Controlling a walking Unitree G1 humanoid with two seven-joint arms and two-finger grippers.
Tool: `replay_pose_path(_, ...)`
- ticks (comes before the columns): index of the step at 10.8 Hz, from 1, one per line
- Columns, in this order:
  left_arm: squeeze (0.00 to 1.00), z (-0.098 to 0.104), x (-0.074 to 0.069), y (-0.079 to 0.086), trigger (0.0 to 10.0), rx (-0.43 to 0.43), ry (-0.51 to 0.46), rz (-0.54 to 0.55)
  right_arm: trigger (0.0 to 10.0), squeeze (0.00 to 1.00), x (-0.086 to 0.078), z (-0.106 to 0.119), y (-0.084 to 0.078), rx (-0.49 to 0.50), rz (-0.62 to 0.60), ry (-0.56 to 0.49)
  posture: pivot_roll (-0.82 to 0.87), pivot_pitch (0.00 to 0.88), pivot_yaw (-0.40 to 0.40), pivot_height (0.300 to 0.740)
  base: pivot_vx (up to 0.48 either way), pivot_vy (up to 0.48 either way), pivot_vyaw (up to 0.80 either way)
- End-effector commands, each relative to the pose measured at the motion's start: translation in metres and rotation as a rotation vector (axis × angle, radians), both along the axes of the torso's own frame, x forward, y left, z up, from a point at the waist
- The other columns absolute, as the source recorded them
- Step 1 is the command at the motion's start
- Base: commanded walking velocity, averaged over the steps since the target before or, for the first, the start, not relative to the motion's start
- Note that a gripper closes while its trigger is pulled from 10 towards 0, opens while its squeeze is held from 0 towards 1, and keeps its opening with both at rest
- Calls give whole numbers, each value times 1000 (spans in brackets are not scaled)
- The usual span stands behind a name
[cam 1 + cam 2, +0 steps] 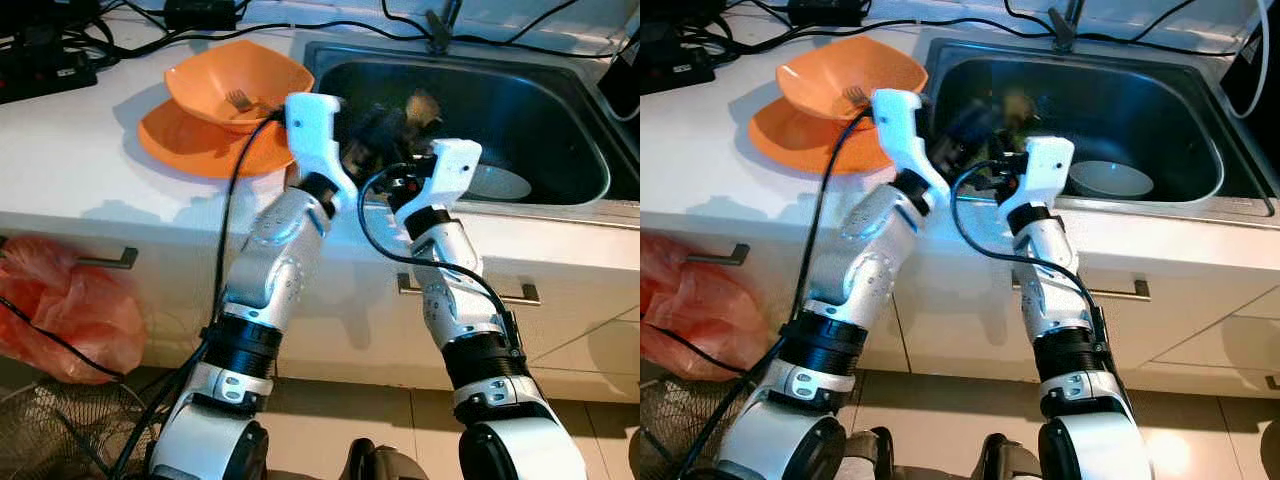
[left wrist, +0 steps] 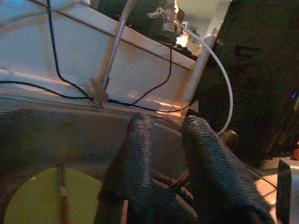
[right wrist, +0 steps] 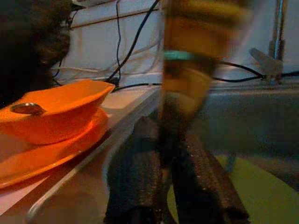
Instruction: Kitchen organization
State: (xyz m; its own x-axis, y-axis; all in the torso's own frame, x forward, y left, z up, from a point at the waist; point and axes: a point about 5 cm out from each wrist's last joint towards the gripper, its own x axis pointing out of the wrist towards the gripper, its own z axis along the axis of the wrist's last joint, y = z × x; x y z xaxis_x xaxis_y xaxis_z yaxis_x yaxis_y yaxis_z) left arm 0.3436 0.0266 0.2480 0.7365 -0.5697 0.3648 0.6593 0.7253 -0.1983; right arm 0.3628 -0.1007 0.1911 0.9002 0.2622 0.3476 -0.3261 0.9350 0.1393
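Note:
Both arms reach over the counter edge into the steel sink (image 1: 560, 212). My right gripper (image 3: 167, 134) is shut on a blurred yellow-and-brown object with a teal band (image 3: 187, 56), which stands up from between the fingers and also shows as a yellowish blur (image 1: 424, 106). My left gripper (image 2: 166, 125) hangs beside it over the basin, its fingers a narrow gap apart with nothing between them. Below both lies a yellow-green plate (image 2: 37, 198) with a thin utensil (image 2: 60, 200) on it. A pale bowl (image 1: 1110, 178) sits in the sink's right half.
An orange bowl (image 1: 240, 80) holding a fork (image 1: 240, 99) rests on an orange plate (image 1: 185, 145) on the counter left of the sink. Cables run along the back wall past the faucet (image 2: 110, 60). A red plastic bag (image 1: 65, 305) and wire basket (image 1: 55, 430) sit at the lower left.

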Motion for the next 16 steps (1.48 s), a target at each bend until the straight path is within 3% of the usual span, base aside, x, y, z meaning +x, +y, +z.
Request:
replay_pose_path(1,1000,10,-5,-8,10000,-14,-40,-26,0,0,1,1,-3,5,-14,-6,87,123,-35,740,0,0,0)
replay_pose_path(3,1000,11,-5,-7,10000,-12,-52,-10,0,0,1,1,-4,8,-21,-7,86,124,-35,740,0,0,0)
replay_pose_path(4,224,12,-4,-6,10000,-5,-57,2,0,0,2,2,-5,9,-24,-7,87,124,-37,740,0,0,0)
replay_pose_path(5,0,11,-4,-5,10000,-3,-58,10,0,0,2,2,-5,11,-25,-7,88,123,-37,740,0,0,0)
replay_pose_path(8,0,8,-3,-1,10000,4,-58,29,0,0,7,2,-12,-1,-77,-1,87,120,-36,740,0,0,0)
replay_pose_path(9,0,7,-3,-1,10000,8,-56,33,10000,0,9,3,-16,-15,-105,-1,86,119,-36,740,0,0,0)
replay_pose_path(12,0,-3,-3,7,10000,40,-45,74,10000,0,21,5,-28,-52,-159,23,89,109,-34,740,0,0,0)
replay_pose_path(16,0,-4,-3,8,10000,47,-45,79,10000,0,22,4,-29,-59,-162,27,90,109,-34,740,0,0,0)
